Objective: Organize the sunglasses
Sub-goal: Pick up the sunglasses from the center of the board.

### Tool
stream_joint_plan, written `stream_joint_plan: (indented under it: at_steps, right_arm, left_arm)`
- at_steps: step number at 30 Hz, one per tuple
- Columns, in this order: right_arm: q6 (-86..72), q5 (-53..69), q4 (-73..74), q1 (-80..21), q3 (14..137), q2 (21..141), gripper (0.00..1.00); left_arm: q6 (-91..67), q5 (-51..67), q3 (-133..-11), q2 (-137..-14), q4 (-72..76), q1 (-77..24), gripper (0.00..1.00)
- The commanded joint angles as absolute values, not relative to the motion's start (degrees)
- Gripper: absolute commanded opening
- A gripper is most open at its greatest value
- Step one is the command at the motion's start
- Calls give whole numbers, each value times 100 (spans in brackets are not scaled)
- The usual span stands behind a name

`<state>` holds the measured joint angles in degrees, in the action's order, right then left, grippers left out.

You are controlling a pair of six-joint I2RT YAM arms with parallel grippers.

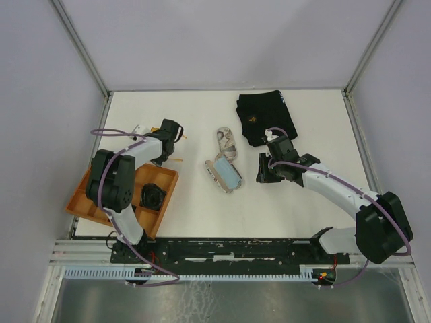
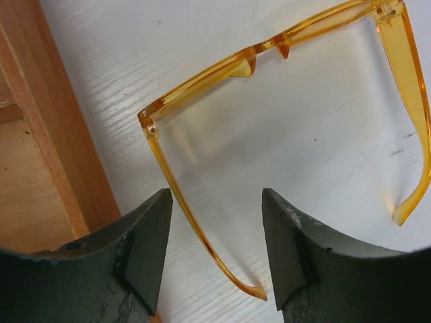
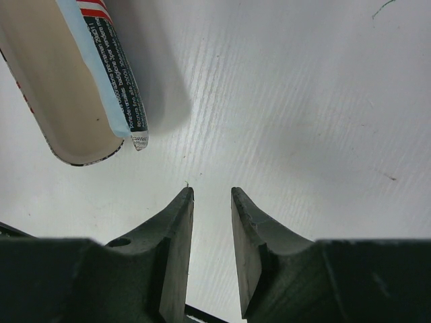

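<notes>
The amber sunglasses point(image 2: 269, 50) lie unfolded on the white table, front bar away from my left wrist camera. One thin arm point(image 2: 192, 222) runs down between the left gripper's point(image 2: 215, 196) jaws, which stand apart on both sides without touching it. In the top view this gripper point(image 1: 172, 138) hovers over the pair point(image 1: 180, 137) just beyond the orange tray. My right gripper point(image 3: 212, 192) sits low over bare table at centre right point(image 1: 266, 169), its jaws a little apart with nothing between them.
The orange wooden tray point(image 1: 87, 192) at the left holds a dark object point(image 1: 152, 196); its rim point(image 2: 47, 134) lies close to the sunglasses. An open glasses case with a blue cloth point(image 1: 225, 173) and a printed case point(image 1: 227, 140) lie mid-table. A black fabric item point(image 1: 266, 118) lies behind.
</notes>
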<state>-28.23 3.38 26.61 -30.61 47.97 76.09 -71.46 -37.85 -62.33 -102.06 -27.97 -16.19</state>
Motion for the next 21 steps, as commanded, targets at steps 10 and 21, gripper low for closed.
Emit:
stream_joint_plan:
  at_steps: [10,21]
  right_arm:
    - [-2769,203,2595,-3059,4834,7444,38]
    - [-2730,30,2743,-3059,4869,7249,38]
  left_arm:
    - [-7248,-3778,-6470,-10543,-2395,-1523,51]
    - [-7012,-3826,-6483,-10495,-2308,-1460,25]
